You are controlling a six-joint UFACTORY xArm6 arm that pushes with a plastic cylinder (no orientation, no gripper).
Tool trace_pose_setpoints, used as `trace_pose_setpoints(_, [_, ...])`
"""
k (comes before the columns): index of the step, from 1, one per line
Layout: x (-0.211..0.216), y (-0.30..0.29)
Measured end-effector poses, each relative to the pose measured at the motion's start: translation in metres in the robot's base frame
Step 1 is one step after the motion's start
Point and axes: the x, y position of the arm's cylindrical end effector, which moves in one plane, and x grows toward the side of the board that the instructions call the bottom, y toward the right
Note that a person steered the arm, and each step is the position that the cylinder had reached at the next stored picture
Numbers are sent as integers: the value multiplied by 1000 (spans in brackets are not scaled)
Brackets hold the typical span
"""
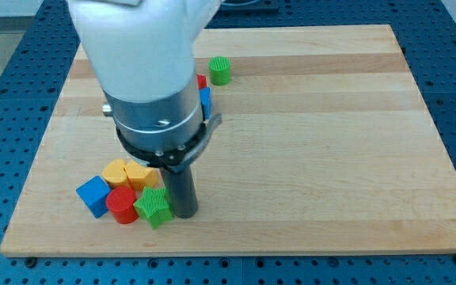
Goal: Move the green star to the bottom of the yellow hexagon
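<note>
My tip point(184, 214) down on the wooden board point(331, 158), no gripper fitted, touching the green star point(153, 207) on its right, star just below the yellow hexagon point(139, 176), beside the red cylinder point(121, 205) and blue cube point(93, 195).

Surface point(315, 142) light wood, faint grain stripes. Green star point(154, 207), red cylinder point(121, 204), blue cube point(93, 195), yellow hexagon point(140, 175), orange-yellow block point(115, 171). Green cylinder point(220, 70) ribbed. Partly hidden red block point(201, 81) and blue block point(205, 100). Rod dark grey; arm white.
</note>
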Motion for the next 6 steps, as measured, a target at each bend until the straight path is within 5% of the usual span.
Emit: trace_pose_setpoints(6, [17,-65])
